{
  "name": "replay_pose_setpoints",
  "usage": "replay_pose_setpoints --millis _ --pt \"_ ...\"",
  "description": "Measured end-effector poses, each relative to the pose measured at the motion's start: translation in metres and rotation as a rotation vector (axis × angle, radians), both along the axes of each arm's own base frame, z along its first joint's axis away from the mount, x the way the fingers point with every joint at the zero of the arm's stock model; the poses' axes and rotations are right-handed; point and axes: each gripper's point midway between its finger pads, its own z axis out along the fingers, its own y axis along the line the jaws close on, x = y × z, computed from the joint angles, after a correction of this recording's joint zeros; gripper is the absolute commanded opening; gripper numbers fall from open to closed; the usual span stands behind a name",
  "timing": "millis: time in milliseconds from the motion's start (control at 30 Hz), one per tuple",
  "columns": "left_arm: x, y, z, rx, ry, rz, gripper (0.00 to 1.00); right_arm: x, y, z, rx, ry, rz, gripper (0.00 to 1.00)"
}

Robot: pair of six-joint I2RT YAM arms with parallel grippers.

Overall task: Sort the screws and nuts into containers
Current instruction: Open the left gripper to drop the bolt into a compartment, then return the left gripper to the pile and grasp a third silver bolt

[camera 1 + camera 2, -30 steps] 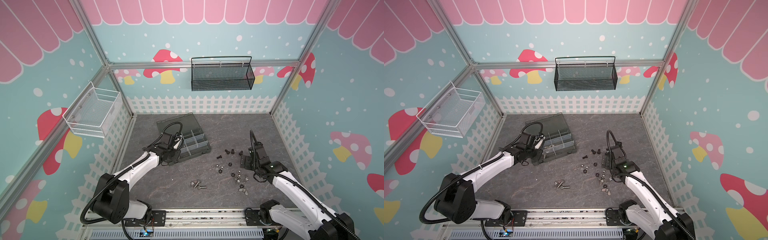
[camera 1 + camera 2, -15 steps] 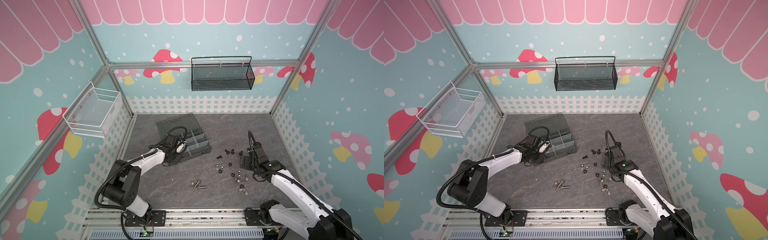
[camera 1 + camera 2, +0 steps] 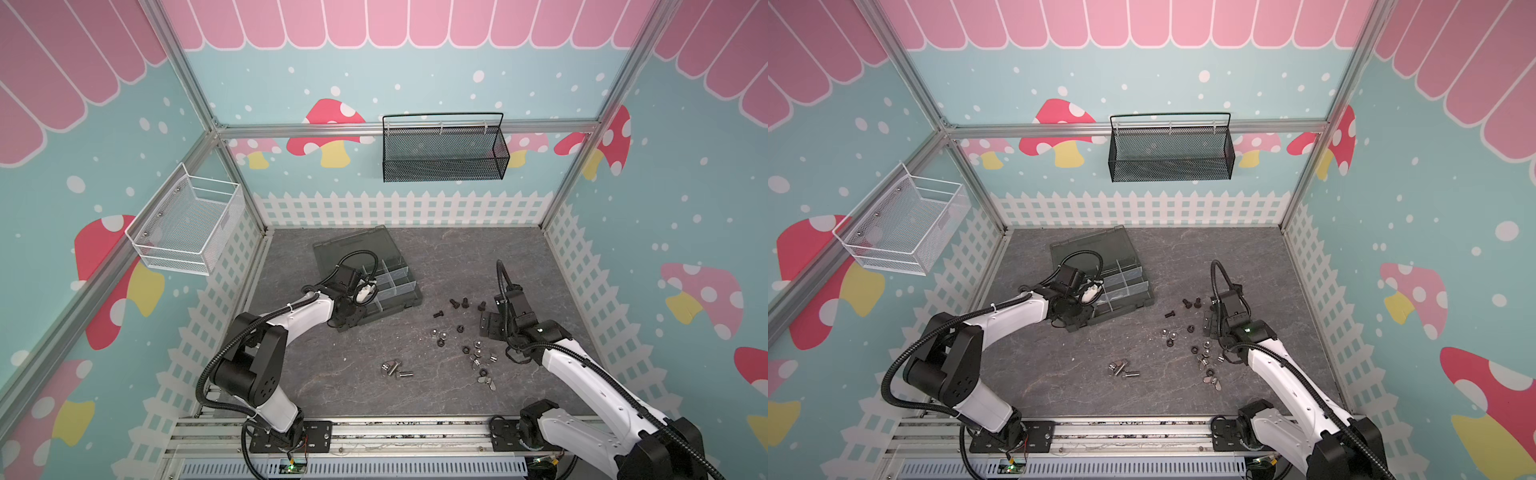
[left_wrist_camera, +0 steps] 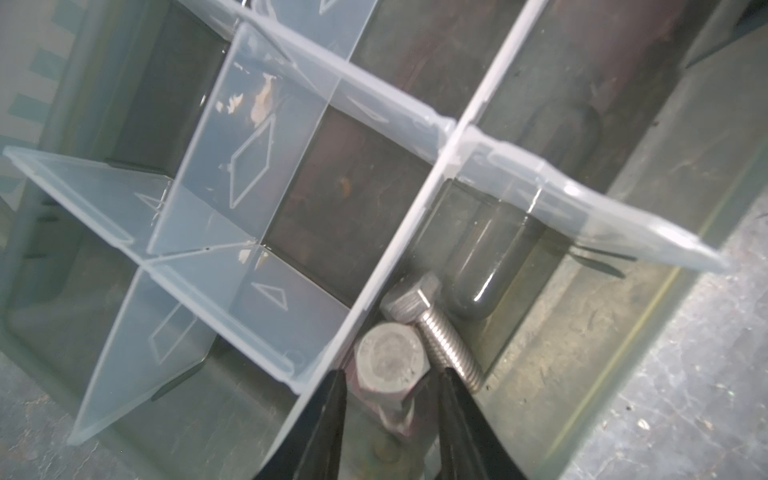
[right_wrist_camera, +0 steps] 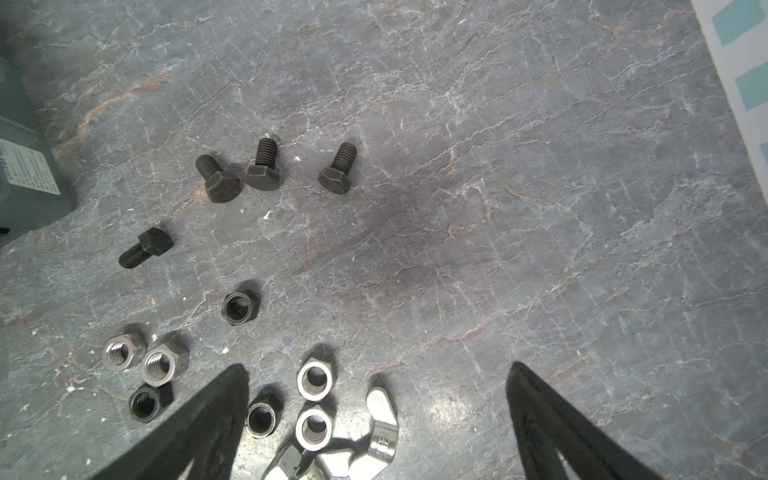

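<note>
Early days: the left gripper (image 4: 390,372) has its jaws narrowly parted around a silver hex bolt (image 4: 390,361) in one compartment (image 4: 528,299) of the organizer box (image 3: 392,305), beside a second bolt (image 4: 440,336). Outside the box, black bolts (image 5: 262,176), hex nuts (image 5: 162,365) and wing nuts (image 5: 384,432) litter the worktop (image 5: 540,208) under the right gripper (image 5: 376,368), jaws wide.

Both top views look steeply down on the whole grey tabletop (image 3: 478,257); wrist cameras look closely at organizer box (image 4: 536,332) and loose nuts (image 5: 302,381).
</note>
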Motion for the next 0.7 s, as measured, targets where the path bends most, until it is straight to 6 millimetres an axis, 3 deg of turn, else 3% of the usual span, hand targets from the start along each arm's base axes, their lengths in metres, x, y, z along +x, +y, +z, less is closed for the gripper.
replay_pose_setpoints --millis 200,300,567,700 --pt "-0.001 -0.003 0.007 -0.016 -0.004 -0.008 0.39 0.0 0.0 0.0 -0.001 0.0 -0.001 0.98" --pt "-0.003 -0.005 0.02 -0.032 -0.028 -0.01 0.39 0.0 0.0 -0.001 -0.002 0.002 -0.001 0.98" --pt "-0.005 -0.012 0.096 -0.164 -0.202 0.029 0.44 0.0 0.0 -0.001 -0.002 0.004 -0.001 0.98" --pt "-0.013 -0.024 0.122 -0.257 -0.246 0.079 0.46 0.0 0.0 -0.001 -0.002 0.004 0.0 0.98"
